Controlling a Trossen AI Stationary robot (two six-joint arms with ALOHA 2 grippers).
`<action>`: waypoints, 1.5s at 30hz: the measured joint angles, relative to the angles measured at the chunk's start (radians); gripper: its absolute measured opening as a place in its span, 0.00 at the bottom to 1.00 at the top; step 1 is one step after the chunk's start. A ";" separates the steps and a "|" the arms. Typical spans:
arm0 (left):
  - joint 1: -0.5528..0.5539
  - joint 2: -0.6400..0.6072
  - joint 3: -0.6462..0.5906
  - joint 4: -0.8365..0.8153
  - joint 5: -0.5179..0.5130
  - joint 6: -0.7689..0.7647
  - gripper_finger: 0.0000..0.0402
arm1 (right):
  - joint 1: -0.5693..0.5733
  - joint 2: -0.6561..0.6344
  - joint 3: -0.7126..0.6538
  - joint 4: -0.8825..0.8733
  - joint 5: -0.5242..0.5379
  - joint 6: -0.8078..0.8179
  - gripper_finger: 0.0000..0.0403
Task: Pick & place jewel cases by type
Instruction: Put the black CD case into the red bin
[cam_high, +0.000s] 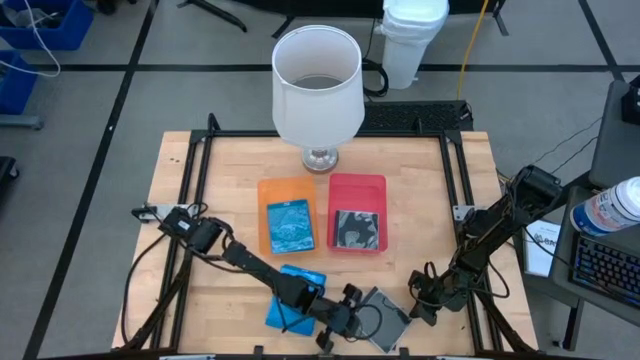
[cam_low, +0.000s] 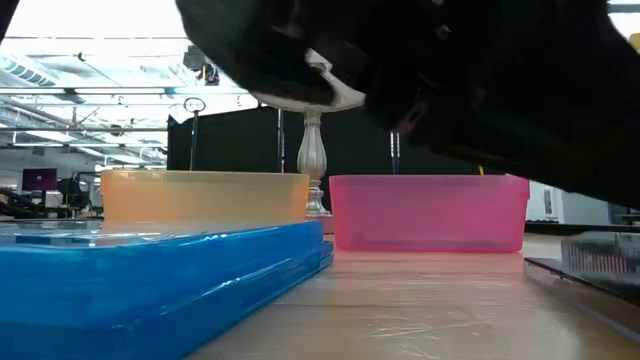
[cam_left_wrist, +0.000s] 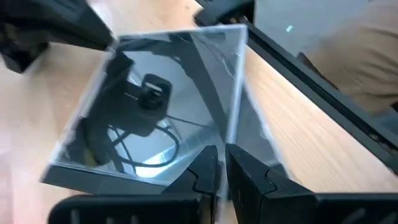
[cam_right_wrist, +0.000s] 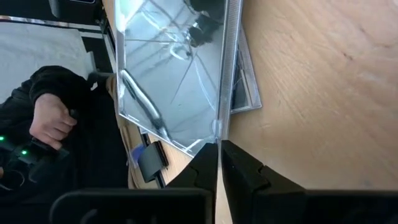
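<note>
On my left, two blue jewel cases (cam_high: 292, 300) lie stacked on the table near its front edge, untouched, presumably awaiting sorting. My left gripper (cam_high: 345, 318) reaches across them to the clear grey jewel case (cam_high: 382, 318) at front centre; its jaws are pinched almost shut on that case's near edge, evidently to lift or steady it. Behind, the orange tray (cam_high: 268, 195) already holds one blue case (cam_high: 290, 226), and the red tray (cam_high: 357, 183) beside it holds one dark case (cam_high: 356, 229), so the sorting rule is plain: blue to orange, grey to red. My right gripper (cam_high: 422, 308) sits just beside the grey case's opposite corner, jaws nearly closed against its edge; whether it truly grips, I cannot tell. A lamp (cam_high: 317, 85) stands behind the trays.
</note>
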 joint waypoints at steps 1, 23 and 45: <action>0.001 0.002 0.000 0.002 0.000 0.000 0.10 | 0.000 0.000 0.000 0.004 0.000 0.000 0.03; 0.015 0.077 0.003 0.096 -0.021 -0.046 0.10 | 0.023 0.001 -0.002 0.055 -0.055 0.100 0.34; 0.018 0.078 0.001 0.097 -0.023 -0.060 0.10 | 0.041 0.009 0.002 0.006 -0.048 0.217 0.35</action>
